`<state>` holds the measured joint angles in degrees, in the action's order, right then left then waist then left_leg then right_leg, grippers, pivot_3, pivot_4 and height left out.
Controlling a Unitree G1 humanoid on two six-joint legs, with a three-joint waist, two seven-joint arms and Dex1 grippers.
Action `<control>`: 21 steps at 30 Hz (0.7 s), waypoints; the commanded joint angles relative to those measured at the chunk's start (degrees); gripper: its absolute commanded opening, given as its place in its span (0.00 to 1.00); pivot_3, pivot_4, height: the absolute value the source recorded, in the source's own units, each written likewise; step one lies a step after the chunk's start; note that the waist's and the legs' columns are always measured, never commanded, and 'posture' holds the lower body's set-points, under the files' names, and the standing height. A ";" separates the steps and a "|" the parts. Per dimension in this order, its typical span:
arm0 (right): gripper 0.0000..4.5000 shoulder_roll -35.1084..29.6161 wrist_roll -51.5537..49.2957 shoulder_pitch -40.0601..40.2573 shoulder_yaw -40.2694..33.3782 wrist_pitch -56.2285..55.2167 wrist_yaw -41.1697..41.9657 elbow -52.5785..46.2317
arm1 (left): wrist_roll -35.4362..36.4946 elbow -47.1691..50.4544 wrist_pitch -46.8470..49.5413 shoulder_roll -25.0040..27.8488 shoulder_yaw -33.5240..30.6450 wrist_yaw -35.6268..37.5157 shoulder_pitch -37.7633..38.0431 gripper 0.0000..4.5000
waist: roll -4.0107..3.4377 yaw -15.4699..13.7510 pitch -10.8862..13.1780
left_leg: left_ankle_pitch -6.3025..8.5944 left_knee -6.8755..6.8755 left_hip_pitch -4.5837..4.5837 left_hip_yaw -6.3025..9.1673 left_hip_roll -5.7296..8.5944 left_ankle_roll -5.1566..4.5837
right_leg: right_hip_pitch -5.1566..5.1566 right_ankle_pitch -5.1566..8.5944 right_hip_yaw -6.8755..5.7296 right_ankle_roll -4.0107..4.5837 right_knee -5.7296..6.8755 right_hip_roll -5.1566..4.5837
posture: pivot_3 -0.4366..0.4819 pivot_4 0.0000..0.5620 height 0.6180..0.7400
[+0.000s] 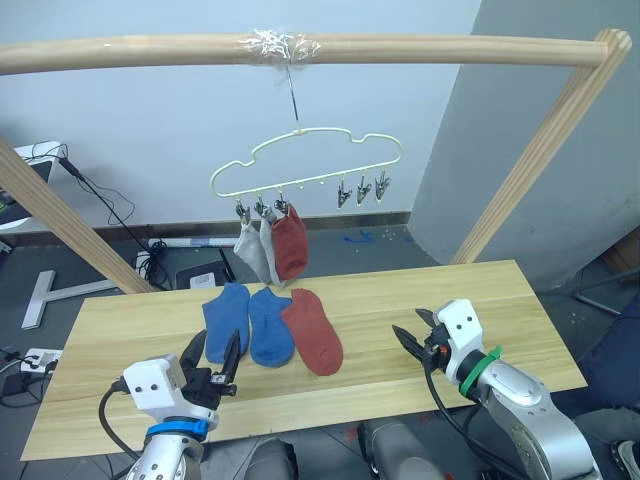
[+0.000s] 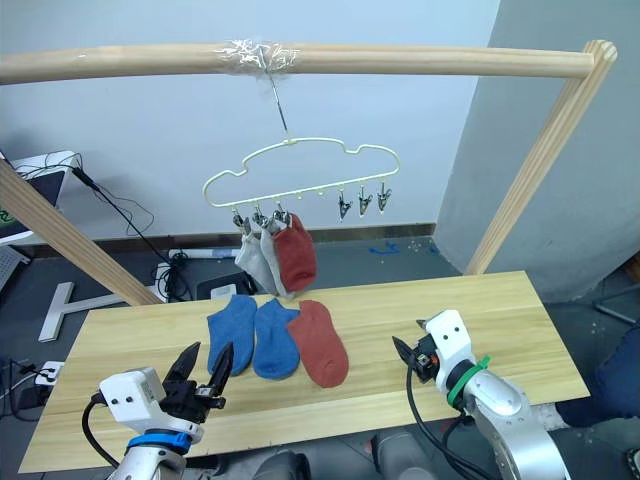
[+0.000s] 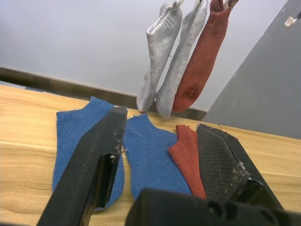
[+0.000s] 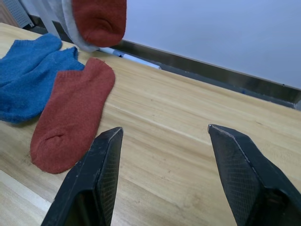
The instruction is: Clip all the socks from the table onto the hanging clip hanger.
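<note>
1. My left gripper (image 1: 213, 358) hovers low over the near left part of the table (image 1: 120, 330), its two black fingers spread apart and holding nothing, pointing toward the blue socks.
2. Just beyond it, two blue socks (image 1: 227, 317) lie flat side by side on the wood, touching along their edges.
3. Beside the second blue one lies a rust-red sock (image 1: 312, 329), its edge overlapping or touching that blue neighbour; I cannot tell which.
4. Above these three, the clip hanger (image 1: 305, 160) hangs by its hook from a wooden pole (image 1: 420, 48). Its three leftmost clips hold two light grey socks (image 1: 252, 250) and a second rust-red sock (image 1: 290, 242), all dangling close together above the table's far edge. The three clips on the right hang bare.
5. My right gripper (image 1: 415, 333) sits over the right half of the table, well apart from the flat red sock, fingers released wide with nothing between them.
</note>
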<state>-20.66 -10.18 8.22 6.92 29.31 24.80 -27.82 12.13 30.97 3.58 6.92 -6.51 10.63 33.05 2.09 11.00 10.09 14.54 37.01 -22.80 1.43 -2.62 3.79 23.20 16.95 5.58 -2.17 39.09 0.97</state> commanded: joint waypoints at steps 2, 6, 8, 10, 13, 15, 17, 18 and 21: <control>0.66 -0.87 -0.36 -2.10 0.49 -1.72 2.00 0.96 | -1.24 2.15 -2.52 -0.92 0.19 -0.71 2.06 0.60 | 0.08 -0.13 -0.28 | 0.00 0.00 0.02 0.00 0.00 0.00 | -0.02 -0.01 0.00 0.01 0.00 0.00 | 0.35 0.25 1.00; 0.66 -1.09 -0.55 -3.98 0.73 -2.04 3.14 2.57 | -2.21 2.39 -3.24 -1.97 0.84 -1.47 3.13 0.60 | 0.09 -0.74 -0.31 | -0.01 0.02 0.03 -0.01 0.00 -0.01 | -0.03 -0.04 0.01 0.02 0.01 0.01 | 0.37 0.24 1.00; 0.66 -0.95 -0.44 -4.83 0.99 -2.28 3.48 3.42 | -2.72 2.63 -3.45 -2.44 1.25 -1.96 3.59 0.60 | 0.09 -1.61 -0.38 | -0.01 0.03 0.04 -0.01 0.01 -0.02 | -0.03 -0.05 0.01 0.03 0.01 0.01 | 0.38 0.24 1.00; 0.66 -0.76 -0.40 -5.35 1.25 -2.31 3.56 3.83 | -3.01 2.85 -3.77 -2.79 1.24 -2.28 3.95 0.60 | 0.08 -2.23 -0.43 | -0.01 0.04 0.04 -0.02 0.01 -0.02 | -0.03 -0.06 0.00 0.03 0.01 0.02 | 0.39 0.24 1.00; 0.66 -0.68 -0.51 -5.66 1.38 -2.38 3.71 4.16 | -3.27 2.94 -3.94 -2.97 1.31 -2.58 3.98 0.60 | 0.09 -3.15 -0.48 | -0.01 0.03 0.04 -0.02 0.01 -0.02 | -0.03 -0.06 0.00 0.03 0.01 0.02 | 0.39 0.24 1.00; 0.66 -0.66 -0.49 -5.78 1.41 -2.44 3.79 4.29 | -3.33 3.11 -3.73 -2.91 1.42 -2.87 3.78 0.60 | 0.10 -3.38 -0.50 | -0.01 0.03 0.04 -0.02 0.01 -0.02 | -0.03 -0.07 -0.01 0.05 0.01 0.02 | 0.39 0.24 1.00; 0.66 -0.67 -0.42 -5.82 1.46 -2.37 3.73 4.24 | -3.37 3.46 -3.15 -2.83 1.53 -3.11 3.42 0.60 | 0.10 -3.60 -0.51 | -0.01 0.05 0.03 -0.03 0.02 -0.02 | -0.04 -0.08 0.00 0.06 0.01 0.02 | 0.39 0.24 1.00; 0.66 -0.69 -0.40 -5.82 1.45 -2.27 3.66 4.18 | -3.39 3.58 -2.90 -2.81 1.57 -3.18 3.28 0.60 | 0.10 -3.67 -0.52 | -0.01 0.06 0.03 -0.04 0.02 -0.02 | -0.04 -0.08 0.00 0.06 0.01 0.01 | 0.39 0.24 1.00; 0.66 -0.58 -0.38 -5.76 1.43 -2.05 3.42 4.01 | -3.33 3.77 -2.39 -2.53 1.53 -3.09 2.97 0.60 | 0.08 -3.92 -0.57 | -0.02 0.07 0.04 -0.05 0.02 -0.03 | -0.04 -0.10 0.01 0.04 0.01 0.02 | 0.38 0.24 1.00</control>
<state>-21.37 -10.23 2.92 8.65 28.24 28.21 -22.35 8.99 32.08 1.19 4.24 -4.88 7.90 35.82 2.17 7.08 9.52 14.53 37.07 -22.76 1.38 -2.60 3.76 23.16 16.85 5.59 -2.12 39.10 0.99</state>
